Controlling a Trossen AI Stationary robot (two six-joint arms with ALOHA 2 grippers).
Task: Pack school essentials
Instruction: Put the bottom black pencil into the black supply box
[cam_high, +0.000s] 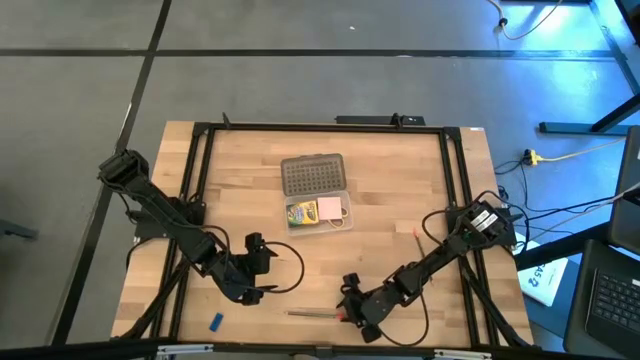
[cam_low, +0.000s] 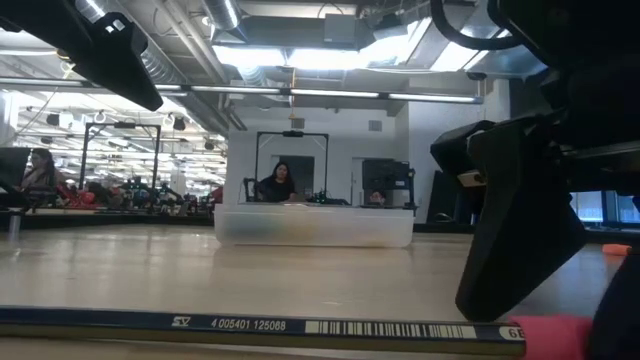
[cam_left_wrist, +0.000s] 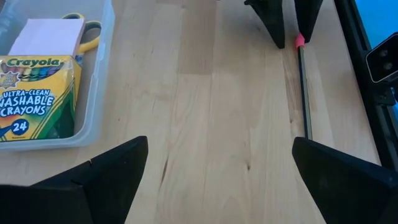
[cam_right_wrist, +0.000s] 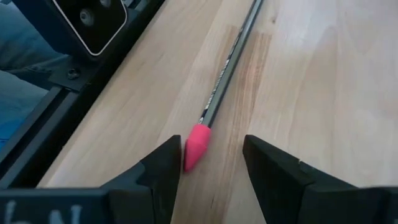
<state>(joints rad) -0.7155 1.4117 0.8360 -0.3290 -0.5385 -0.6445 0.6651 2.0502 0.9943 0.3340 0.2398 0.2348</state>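
Nearest the low camera lies a dark pencil (cam_low: 250, 325) with a pink eraser tip, its tip between the right gripper's (cam_right_wrist: 211, 165) parted fingers at the wooden table's (cam_high: 390, 215) six o'clock edge. At twelve o'clock, the clear plastic case (cam_high: 317, 195) holds the green-yellow crayon box (cam_left_wrist: 37, 93), pink notepad (cam_left_wrist: 48, 36) and yellow-handled scissors (cam_left_wrist: 92, 34). Left gripper (cam_high: 262, 268) hovers open at eight o'clock, holding nothing.

Dark pencil (cam_right_wrist: 233, 59) flat on table, pink eraser tip, crayon box (cam_left_wrist: 37, 93) lying flat in case, perhaps scissors behind.

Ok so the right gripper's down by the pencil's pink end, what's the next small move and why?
Probably shut the right gripper on the pencil. Its open fingers already stand on either side of the pink eraser tip, low over the table, so little alignment seems left. The pencil lies outside the clear case.
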